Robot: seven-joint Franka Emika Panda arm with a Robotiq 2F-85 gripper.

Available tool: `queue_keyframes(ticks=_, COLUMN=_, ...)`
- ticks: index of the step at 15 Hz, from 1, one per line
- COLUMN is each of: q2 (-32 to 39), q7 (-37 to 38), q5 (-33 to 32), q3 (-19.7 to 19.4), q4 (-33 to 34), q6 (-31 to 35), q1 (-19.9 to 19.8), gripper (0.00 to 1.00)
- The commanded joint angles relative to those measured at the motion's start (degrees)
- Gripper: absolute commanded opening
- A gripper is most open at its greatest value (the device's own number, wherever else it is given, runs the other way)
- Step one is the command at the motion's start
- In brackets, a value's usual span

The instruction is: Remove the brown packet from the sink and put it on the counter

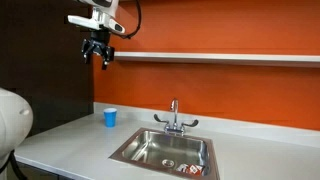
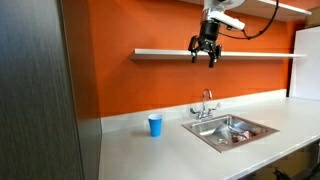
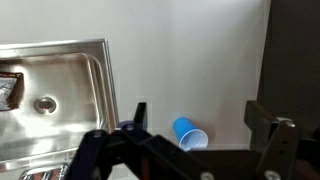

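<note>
The brown packet (image 1: 187,168) lies in the bottom of the sink (image 1: 140,152) near its front end; it also shows in an exterior view (image 2: 240,137). In the wrist view a brownish piece of it (image 3: 8,90) shows at the left edge, inside the sink (image 3: 80,60). The sink (image 2: 205,128) is set in the light counter (image 1: 70,140) (image 2: 140,150) (image 3: 210,50). My gripper (image 1: 98,50) (image 2: 207,52) hangs high above the counter, open and empty, far from the packet. In the wrist view its fingers (image 3: 198,110) stand wide apart.
A small blue cup (image 1: 110,117) (image 2: 155,125) (image 3: 190,135) stands on the counter beside the sink. A chrome tap (image 1: 174,118) (image 2: 206,105) rises behind the basin. A narrow wall shelf (image 1: 220,57) (image 2: 165,52) runs along the orange wall at gripper height.
</note>
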Motion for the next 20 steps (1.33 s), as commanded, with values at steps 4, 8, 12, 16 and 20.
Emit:
queue_keyframes(ticks=4, q2=0.1, q7=-0.4, q5=0.4, q3=0.8, q4=0.1, q6=-0.2, q1=-1.0, gripper=1.00)
queue_keyframes(ticks=8, q2=2.2, q7=0.1, q5=-0.6, q3=0.6, q4=-0.1, q6=4.0, q1=-2.2, gripper=1.00)
queue_keyframes(ticks=12, q2=3.6, q7=1.6, q5=-4.6, q3=0.5, q4=-0.7, q6=9.6, q1=-4.7, gripper=1.00)
queue_keyframes(ticks=16, q2=4.2, q7=3.3, q5=-9.0, q3=-0.7, q4=-1.6, q6=12.6, q1=-7.9, gripper=1.00)
queue_keyframes(ticks=20, q2=4.3, q7=5.0, q5=-11.7, q3=-3.1, q4=-3.0, q6=14.7, q1=-11.4, gripper=1.00)
